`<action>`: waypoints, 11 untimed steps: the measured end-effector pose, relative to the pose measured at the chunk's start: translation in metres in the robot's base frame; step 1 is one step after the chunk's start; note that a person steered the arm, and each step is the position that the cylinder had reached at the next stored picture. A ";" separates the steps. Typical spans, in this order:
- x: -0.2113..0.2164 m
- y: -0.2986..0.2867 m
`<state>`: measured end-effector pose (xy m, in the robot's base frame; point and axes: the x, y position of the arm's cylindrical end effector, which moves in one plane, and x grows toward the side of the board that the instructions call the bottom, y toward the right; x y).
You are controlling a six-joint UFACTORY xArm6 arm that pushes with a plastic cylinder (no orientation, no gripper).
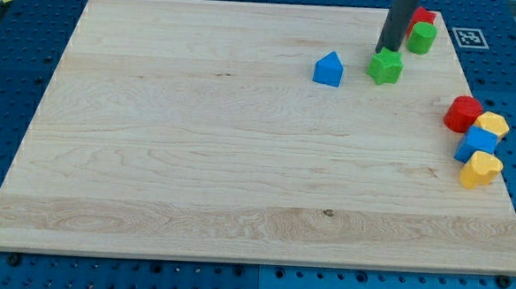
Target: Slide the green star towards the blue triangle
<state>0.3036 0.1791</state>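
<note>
The green star (386,68) lies near the view's top right of the wooden board (195,159). The blue triangle (328,69) lies about sixty pixels to the star's left. My tip (380,51) stands at the star's top edge, touching or almost touching it, on the side away from the view's bottom. The dark rod rises from there out of the view's top.
A green round block (422,37) and a red block (421,16) sit at the top right behind the rod. At the right edge lie a red block (462,114), a yellow block (493,125), a blue block (477,144) and another yellow block (480,169).
</note>
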 end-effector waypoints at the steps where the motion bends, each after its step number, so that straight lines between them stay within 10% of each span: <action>1: 0.013 -0.003; 7: 0.068 0.055; 11: 0.021 0.009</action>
